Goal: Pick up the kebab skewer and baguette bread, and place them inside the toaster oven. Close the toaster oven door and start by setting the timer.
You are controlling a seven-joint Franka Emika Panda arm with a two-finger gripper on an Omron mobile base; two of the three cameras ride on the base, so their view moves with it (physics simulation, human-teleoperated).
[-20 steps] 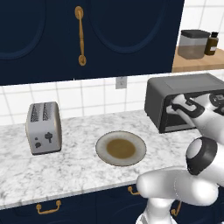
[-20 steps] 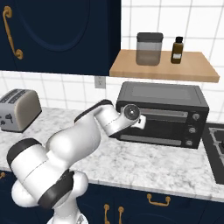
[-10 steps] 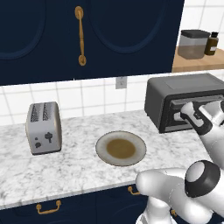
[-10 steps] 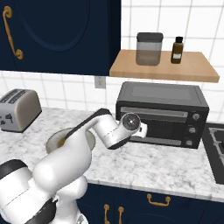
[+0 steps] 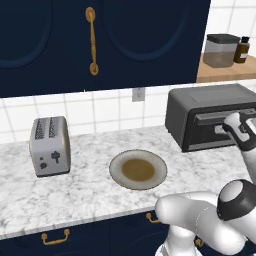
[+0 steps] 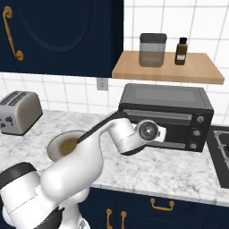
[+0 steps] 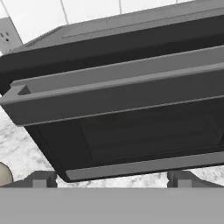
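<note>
Marble counter holds toaster oven (door shut); fingers spread.

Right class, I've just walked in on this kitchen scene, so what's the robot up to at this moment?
The white robot arm has its gripper in front of the dark grey boxy toaster oven, level with the door's horizontal grey bar handle. The oven door looks shut. The round plate with a brown centre on the marble counter carries no food, and a silver two-slot toaster stands to its left. The fingers are open.
</note>
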